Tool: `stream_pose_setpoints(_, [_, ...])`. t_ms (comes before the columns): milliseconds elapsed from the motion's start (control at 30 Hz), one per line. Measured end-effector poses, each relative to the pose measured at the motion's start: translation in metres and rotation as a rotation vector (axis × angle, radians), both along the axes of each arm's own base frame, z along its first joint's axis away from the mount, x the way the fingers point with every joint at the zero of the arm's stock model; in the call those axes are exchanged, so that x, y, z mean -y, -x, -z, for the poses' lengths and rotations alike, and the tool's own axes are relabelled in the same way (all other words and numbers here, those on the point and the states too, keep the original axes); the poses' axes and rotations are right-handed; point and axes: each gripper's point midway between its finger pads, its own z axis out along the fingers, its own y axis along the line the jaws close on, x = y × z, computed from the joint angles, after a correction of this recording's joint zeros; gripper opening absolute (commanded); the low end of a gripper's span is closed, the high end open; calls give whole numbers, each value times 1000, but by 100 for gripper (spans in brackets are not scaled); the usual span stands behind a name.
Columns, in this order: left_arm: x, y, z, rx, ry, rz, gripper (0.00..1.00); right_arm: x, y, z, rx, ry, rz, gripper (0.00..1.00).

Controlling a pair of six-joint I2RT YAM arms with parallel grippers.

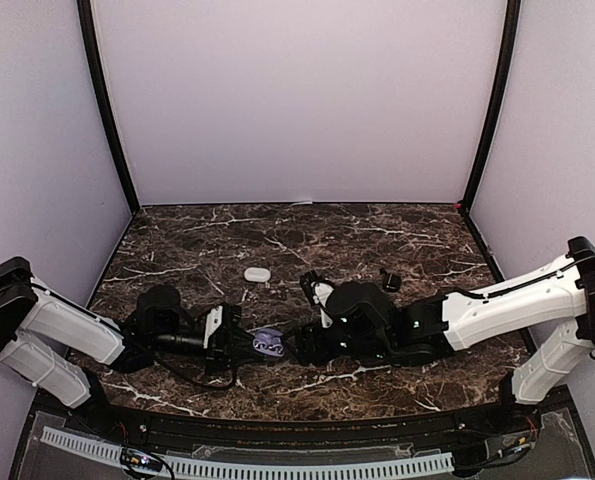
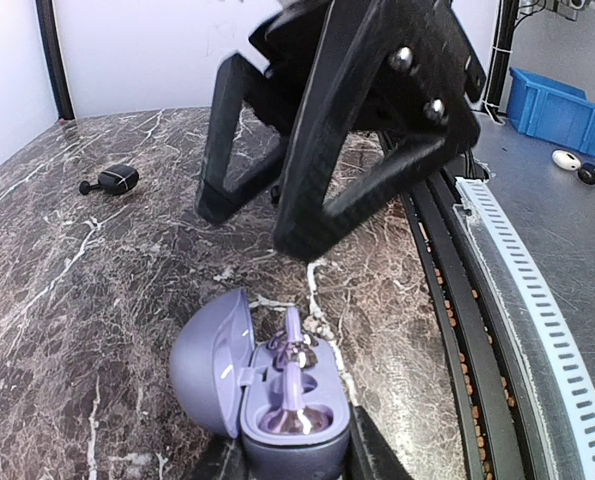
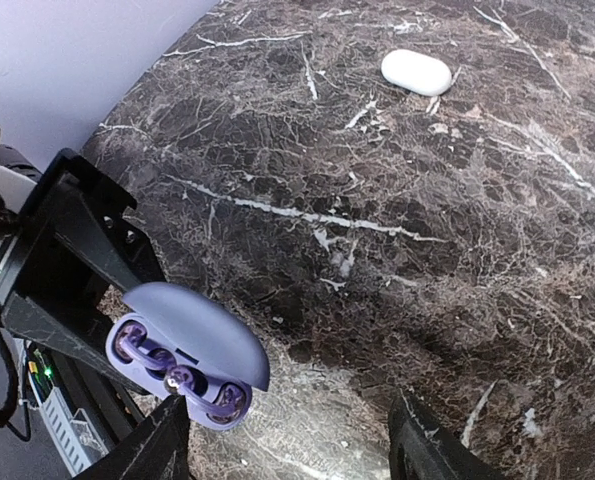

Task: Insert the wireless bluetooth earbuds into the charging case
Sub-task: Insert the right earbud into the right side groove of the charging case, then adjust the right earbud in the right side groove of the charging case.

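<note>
The purple charging case [image 2: 277,425] is held open above the marble, its lid [image 2: 205,362] swung to the left. Two purple earbuds sit in its wells, one near [image 2: 295,412] and one far [image 2: 295,348]. My left gripper [image 2: 295,452] is shut on the case's base, a finger on each side. My right gripper [image 3: 292,455] is open and holds nothing; it hovers just past the case [image 3: 192,340], above it in the left wrist view [image 2: 255,230]. From above, the case [image 1: 269,343] lies between the left gripper [image 1: 245,343] and the right gripper [image 1: 299,345].
A white closed case [image 1: 256,273] lies farther back on the table, also visible from the right wrist [image 3: 415,72]. A dark case [image 1: 390,281] rests behind the right arm, seen too in the left wrist view [image 2: 112,180]. A blue bin [image 2: 552,110] sits off the table's near edge.
</note>
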Motion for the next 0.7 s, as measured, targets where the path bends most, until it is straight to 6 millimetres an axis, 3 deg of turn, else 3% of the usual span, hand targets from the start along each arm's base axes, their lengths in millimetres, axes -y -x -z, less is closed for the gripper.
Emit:
stream_pose_setpoints(167, [0, 0, -1, 5, 2, -4, 4, -3, 1, 14, -53, -4, 39, 65])
stream_pose_setpoints(500, [0, 0, 0, 2, -5, -8, 4, -15, -1, 15, -68, -21, 45, 60])
stream_pose_setpoints(700, [0, 1, 3, -6, -15, -7, 4, -20, -2, 19, -78, -18, 43, 49])
